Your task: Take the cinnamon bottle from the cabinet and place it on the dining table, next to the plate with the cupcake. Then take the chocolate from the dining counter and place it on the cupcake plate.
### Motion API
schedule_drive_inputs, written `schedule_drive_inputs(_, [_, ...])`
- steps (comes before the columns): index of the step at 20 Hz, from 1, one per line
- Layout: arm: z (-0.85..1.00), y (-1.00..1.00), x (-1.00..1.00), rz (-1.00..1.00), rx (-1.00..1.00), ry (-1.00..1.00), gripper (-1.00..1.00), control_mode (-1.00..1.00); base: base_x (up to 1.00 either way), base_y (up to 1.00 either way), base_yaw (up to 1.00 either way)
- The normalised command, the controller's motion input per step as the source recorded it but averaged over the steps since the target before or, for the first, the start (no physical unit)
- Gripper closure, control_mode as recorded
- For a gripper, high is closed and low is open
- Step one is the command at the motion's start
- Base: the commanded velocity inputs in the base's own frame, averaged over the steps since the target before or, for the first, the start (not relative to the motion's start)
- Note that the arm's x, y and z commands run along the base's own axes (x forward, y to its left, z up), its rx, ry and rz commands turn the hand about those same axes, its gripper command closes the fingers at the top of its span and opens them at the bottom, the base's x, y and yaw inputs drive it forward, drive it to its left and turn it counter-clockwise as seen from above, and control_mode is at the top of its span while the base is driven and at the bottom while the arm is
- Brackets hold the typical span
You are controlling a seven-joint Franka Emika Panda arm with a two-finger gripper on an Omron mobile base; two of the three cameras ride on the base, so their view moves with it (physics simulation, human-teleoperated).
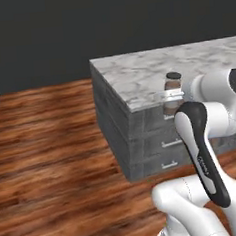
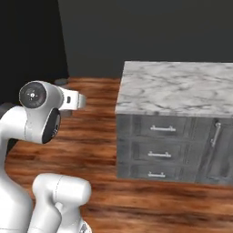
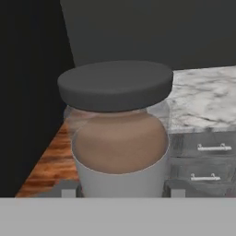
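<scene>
My gripper [image 1: 171, 97] is shut on the cinnamon bottle [image 1: 174, 82] and holds it upright in the air. In the hand view the cinnamon bottle [image 3: 119, 138] is close up, with a dark flat cap, brown contents and a pale band at its base. It stands between my gripper's [image 3: 120, 191] two fingertips [image 3: 69, 192]. The white marble dining table [image 2: 182, 86] stands ahead and to the right, apart from the hand. In the left base view the bottle overlaps the dining table's [image 1: 146, 70] near edge. The cabinet, plate, cupcake and chocolate are out of view.
Grey drawers with metal handles [image 2: 162, 129] fill the table's near side, with a door and bar handle [image 2: 215, 133] to their right. Wood floor [image 1: 52, 145] spreads to the left of the table. A dark wall [image 2: 150, 32] stands behind it.
</scene>
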Motion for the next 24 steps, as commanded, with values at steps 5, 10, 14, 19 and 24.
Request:
schedule_drive_inputs(5, [0.00, 0.00, 0.00, 0.00, 0.00, 0.00, 1.00, 1.00, 1.00, 0.17, 0.33])
schedule_drive_inputs(10, [0.00, 0.00, 0.00, 0.00, 0.00, 0.00, 1.00, 1.00, 1.00, 0.28, 0.21])
schedule_drive_inputs(14, [0.00, 0.00, 0.00, 0.00, 0.00, 0.00, 1.00, 1.00, 1.00, 0.44, 0.16])
schedule_drive_inputs(19, [0.00, 0.00, 0.00, 0.00, 0.00, 0.00, 1.00, 1.00, 1.00, 0.64, 0.11])
schedule_drive_inputs(24, [0.00, 0.00, 0.00, 0.00, 0.00, 0.00, 1.00, 1.00, 1.00, 0.64, 0.04])
